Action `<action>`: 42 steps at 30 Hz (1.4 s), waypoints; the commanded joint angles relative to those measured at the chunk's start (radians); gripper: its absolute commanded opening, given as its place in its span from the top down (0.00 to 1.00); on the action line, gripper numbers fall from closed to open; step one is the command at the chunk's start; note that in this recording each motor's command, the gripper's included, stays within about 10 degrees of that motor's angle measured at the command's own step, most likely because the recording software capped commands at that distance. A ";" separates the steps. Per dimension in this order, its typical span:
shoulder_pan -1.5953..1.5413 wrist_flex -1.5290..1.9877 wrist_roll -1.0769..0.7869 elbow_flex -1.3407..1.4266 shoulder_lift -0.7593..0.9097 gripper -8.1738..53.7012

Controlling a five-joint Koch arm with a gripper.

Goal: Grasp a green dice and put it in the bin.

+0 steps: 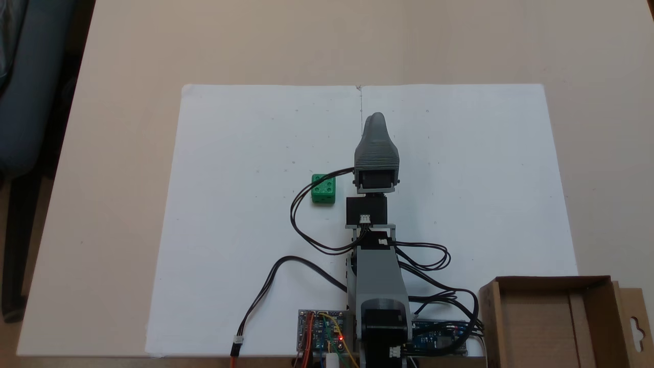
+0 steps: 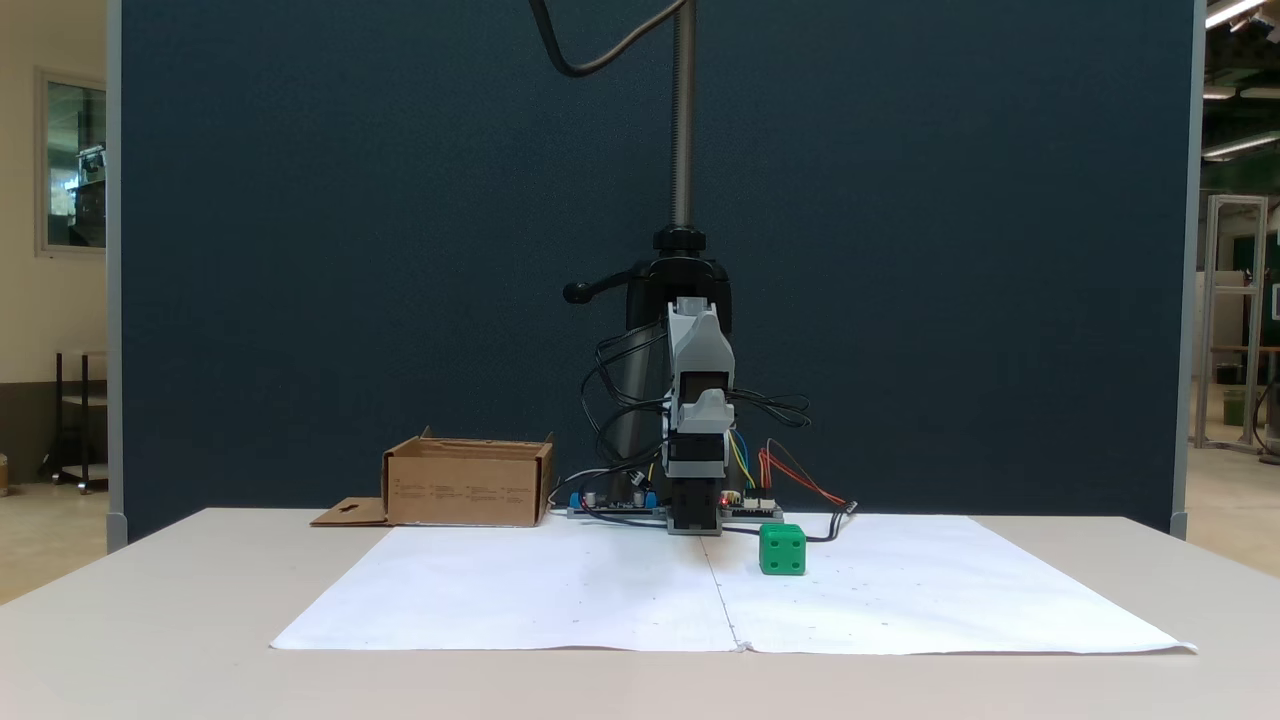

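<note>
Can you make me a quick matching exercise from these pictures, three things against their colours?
Things:
1. dice
2. bin
3. paper sheet

Colours:
A. white
B. green
C. brown

Pairs: 1-B, 2-C, 3-A

Dice (image 1: 323,189): green cube, round pips, flat on white paper (image 1: 245,204). Bin (image 1: 554,319): open brown cardboard box, upright, well apart at the paper's corner.
</note>
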 commanded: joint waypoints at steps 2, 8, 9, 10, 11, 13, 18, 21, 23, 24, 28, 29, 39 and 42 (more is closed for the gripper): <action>0.038 0.015 -0.031 0.064 0.109 0.14; 0.046 0.017 -0.034 0.064 0.109 0.14; 0.046 0.017 -0.034 0.064 0.109 0.14; 0.046 0.017 -0.034 0.064 0.109 0.14; 0.046 0.017 -0.034 0.064 0.109 0.14; 0.043 0.017 -0.031 0.064 0.109 0.14; 0.040 0.017 -0.031 0.064 0.109 0.14; 0.040 0.015 -0.031 0.064 0.109 0.14; 0.040 0.017 -0.032 0.064 0.109 0.15; 0.040 0.017 -0.038 0.064 0.109 0.16; 0.041 0.017 -0.035 0.064 0.109 0.15; 0.040 0.017 -0.032 0.064 0.109 0.15; 0.009 0.018 -0.032 0.064 0.109 0.15; 0.009 0.018 -0.032 0.064 0.109 0.16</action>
